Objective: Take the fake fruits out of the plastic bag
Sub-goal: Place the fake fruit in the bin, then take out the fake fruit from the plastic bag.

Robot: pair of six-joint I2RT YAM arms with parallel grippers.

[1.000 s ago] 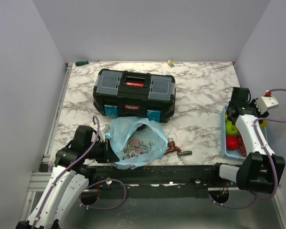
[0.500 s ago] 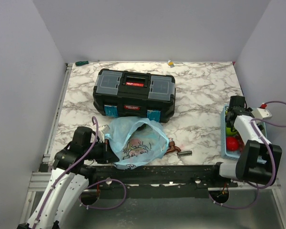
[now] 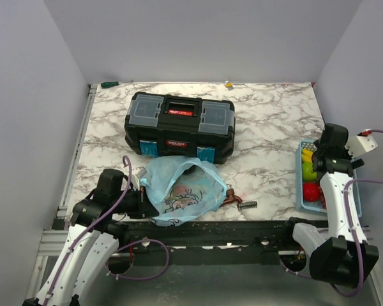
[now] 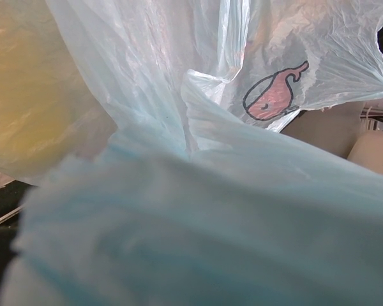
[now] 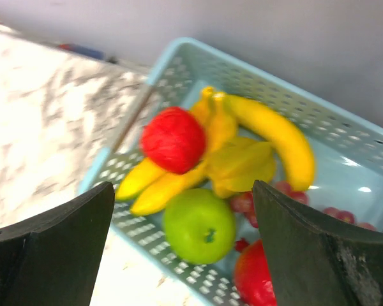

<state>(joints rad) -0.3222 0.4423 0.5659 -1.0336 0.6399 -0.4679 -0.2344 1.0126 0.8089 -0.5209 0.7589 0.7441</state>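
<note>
- The plastic bag lay slumped on the table at its near edge, just in front of the black toolbox, printed side up.
- Handling, as I judged it: thin, soft, crinkly film, very light, with no stiffness of its own. It would fold and slide rather than keep a shape, and the mouth would collapse unless one side was pinned.
- Grasp point, as I judged it: a loop handle or a gathered fold of the rim (a flat panel gives the fingers nothing to bite).
- The left gripper sat at the bag's left edge. The top view showed its fingers. I took it as closed, and the folds running together close to the left wrist lens suggested it was pinching the film.
- The right gripper hung over the light-blue basket at the table's right side, well apart from the bag. Its jaws were spread wide with nothing between them.
- Left wrist view only: film filled the frame, the pink print was legible, and a yellow-orange mass glowed through the plastic at upper left. I could not tell whether it was a fruit.
- Right wrist view only: the fake fruits in the basket were distinct: bananas, a red fruit, a green apple and dark grapes. The top view gave these as colour patches only.
- Top view only: both arms, bag, toolbox and basket in one layout.
</note>
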